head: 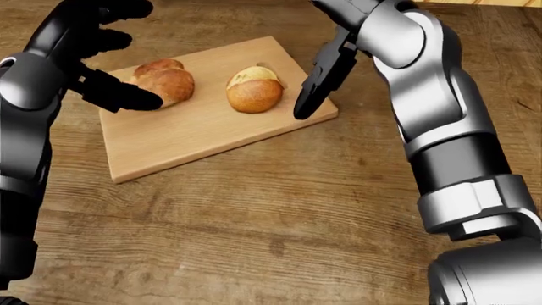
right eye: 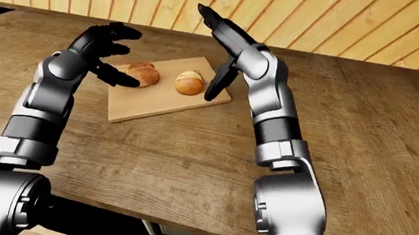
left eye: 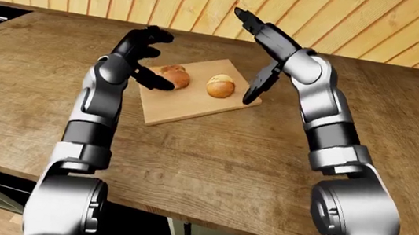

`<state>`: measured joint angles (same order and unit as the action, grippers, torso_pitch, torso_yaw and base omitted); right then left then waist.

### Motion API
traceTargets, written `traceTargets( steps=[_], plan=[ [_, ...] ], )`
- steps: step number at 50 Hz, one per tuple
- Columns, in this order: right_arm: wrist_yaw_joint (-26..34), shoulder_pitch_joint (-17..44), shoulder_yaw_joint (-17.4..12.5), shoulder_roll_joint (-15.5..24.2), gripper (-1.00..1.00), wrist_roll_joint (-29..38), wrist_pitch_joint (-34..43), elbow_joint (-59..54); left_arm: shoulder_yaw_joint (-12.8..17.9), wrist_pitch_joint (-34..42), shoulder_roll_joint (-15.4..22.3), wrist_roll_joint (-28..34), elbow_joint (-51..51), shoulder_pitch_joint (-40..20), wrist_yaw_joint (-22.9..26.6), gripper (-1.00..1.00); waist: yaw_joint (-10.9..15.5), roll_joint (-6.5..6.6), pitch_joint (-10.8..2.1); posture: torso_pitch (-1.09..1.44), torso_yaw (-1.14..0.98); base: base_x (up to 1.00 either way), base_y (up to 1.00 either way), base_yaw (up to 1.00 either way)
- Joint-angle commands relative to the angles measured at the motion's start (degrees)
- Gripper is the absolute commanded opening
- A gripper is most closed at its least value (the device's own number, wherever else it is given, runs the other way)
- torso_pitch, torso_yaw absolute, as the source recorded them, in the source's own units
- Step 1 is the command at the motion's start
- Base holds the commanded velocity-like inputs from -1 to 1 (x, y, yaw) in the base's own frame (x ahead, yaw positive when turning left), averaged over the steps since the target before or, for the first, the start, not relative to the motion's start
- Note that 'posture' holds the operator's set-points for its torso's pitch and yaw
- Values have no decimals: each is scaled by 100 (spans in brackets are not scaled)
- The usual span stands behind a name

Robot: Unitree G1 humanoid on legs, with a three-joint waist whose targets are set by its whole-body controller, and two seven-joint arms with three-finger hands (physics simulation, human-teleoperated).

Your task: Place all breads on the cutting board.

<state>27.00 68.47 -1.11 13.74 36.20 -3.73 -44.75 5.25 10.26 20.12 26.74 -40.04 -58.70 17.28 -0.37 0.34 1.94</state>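
Now both breads sitting on cutting board on bench: darker roll twd board's left end in head view, lighter roll near middle, apart, not touching. Left hand hovering beside darker roll, fingers spread, one reaching close to it, gripping nothing. Right hand hanging by board's right end, fingers spread, empty. Looking like release/clearance pose, rolls resting unaided. No other bread showing; task prob. done.
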Motion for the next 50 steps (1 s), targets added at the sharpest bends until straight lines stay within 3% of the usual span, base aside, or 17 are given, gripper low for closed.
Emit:
traceTargets(
  steps=[1,2,3,10,20,40,50],
  plan=[
    [82,213,-101,118,100,-132,61,411,111,29,140,-97,485,-164,20,58,2,14,-201,0,0,0,0,0],
    [143,209,-151,174,100,-185,155,507,156,75,194,-129,553,-141,15,69,1,15,-197,0,0,0,0,0],
    [203,240,-251,224,100,-308,319,600,220,194,232,-184,574,-142,-9,100,-1,15,-194,0,0,0,0,0],
    [746,41,-368,594,100,-612,1288,1829,438,700,510,-556,1373,217,122,100,10,8,-164,0,0,0,0,0],
    [1205,-545,-534,1264,100,-397,1790,3062,778,1723,1004,-969,3021,696,367,100,9,-4,-118,0,0,0,0,0],
    [2875,-1644,-1526,2955,100,-219,2979,6249,1766,3496,1994,-1830,5602,1760,457,100,4,1,-13,0,0,0,0,0],
    [3525,-2163,-1914,3697,100,-56,2933,7283,2403,4357,2311,-2234,6681,2256,423,100,-15,10,40,0,0,0,0,0]
  ],
)
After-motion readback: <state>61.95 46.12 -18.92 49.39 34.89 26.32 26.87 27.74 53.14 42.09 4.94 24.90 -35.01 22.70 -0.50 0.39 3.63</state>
